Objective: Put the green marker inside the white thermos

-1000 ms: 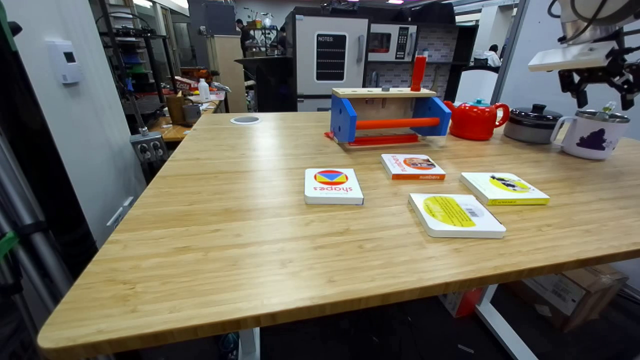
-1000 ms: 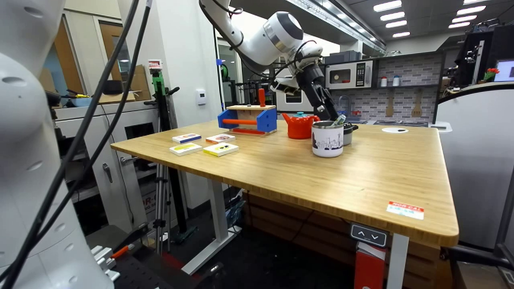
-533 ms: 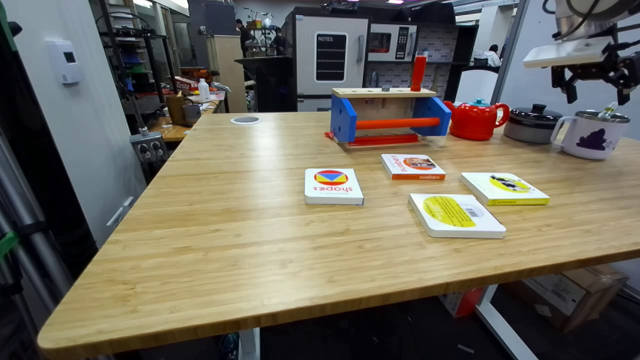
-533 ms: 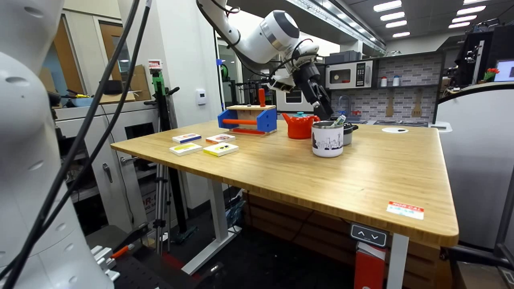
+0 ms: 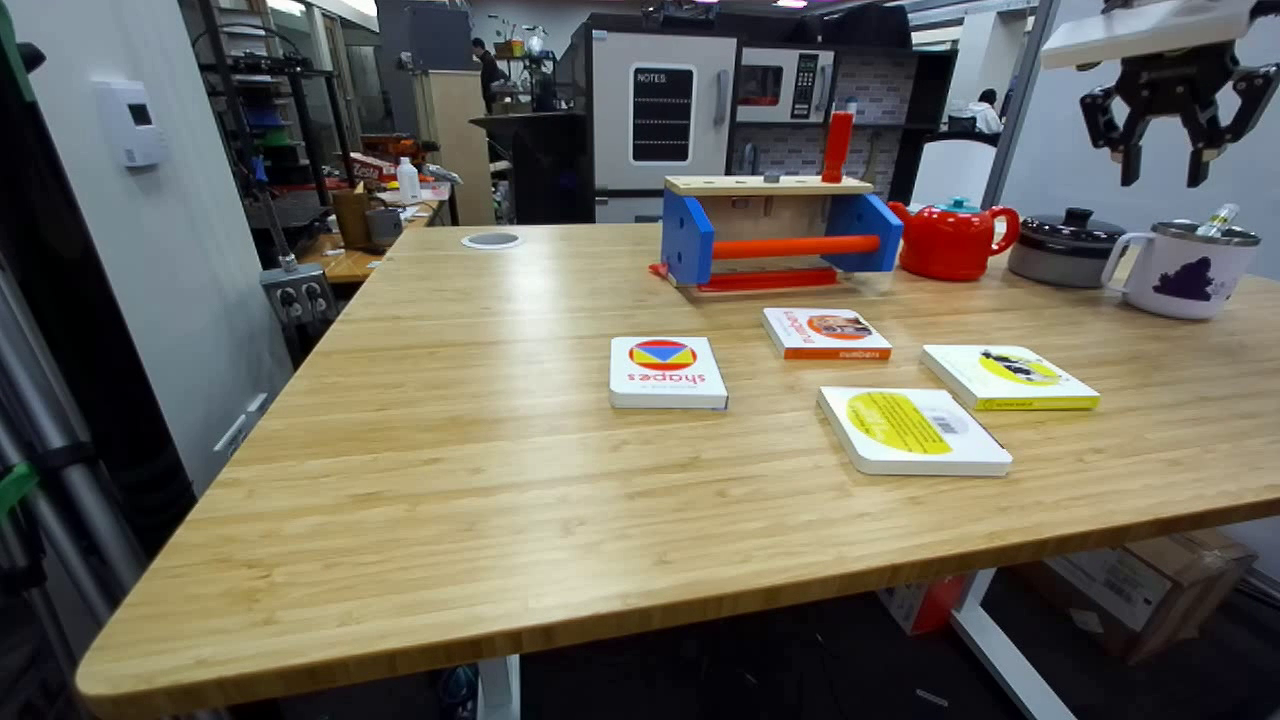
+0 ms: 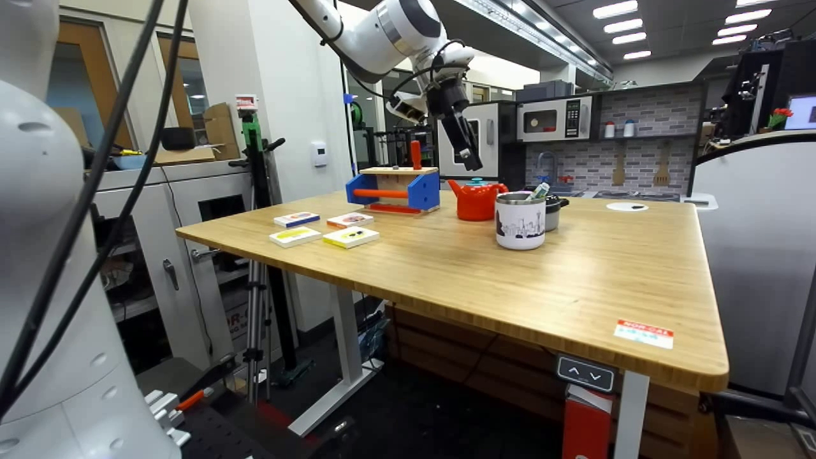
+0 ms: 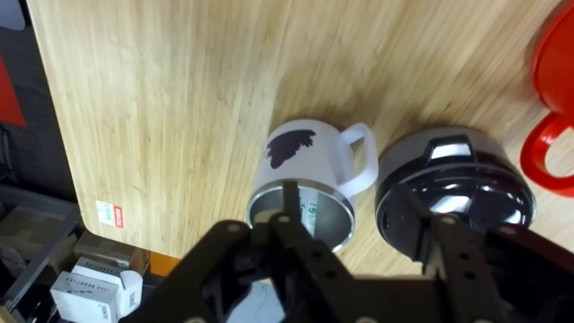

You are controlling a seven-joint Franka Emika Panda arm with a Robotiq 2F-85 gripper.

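White thermos (image 5: 1180,275): in an exterior view I see it upright on the tabletop (image 5: 450,450), below the jaws and slightly to their right in the picture.
Green marker (image 5: 1219,218): inside the thermos, tilted, its upper end above the rim.
Jaws: parted and pointing down, pale wall (image 5: 1060,160) visible to me between the fingertips (image 5: 1131,167).
Lidded pot (image 5: 1067,250): just beside the thermos, below the jaws and to their left.
Red kettle (image 5: 950,242): farther left of the jaws, lower than they are.
Arm (image 6: 376,41): in an exterior view it holds my jaws where I see them edge-on; from that side I cannot tell their gap.
Under the jaws: kettle almost straight below in the picture, thermos to the lower right with the marker leaning out, toy workbench (image 6: 390,194) to the lower left, four small books (image 6: 350,238) farther left.
Wrist view: I look down past both fingers (image 7: 291,201), well apart; one crosses the thermos's mouth, the other the pot's black lid. The marker (image 7: 309,208) shows in the thermos, just beside the first finger.
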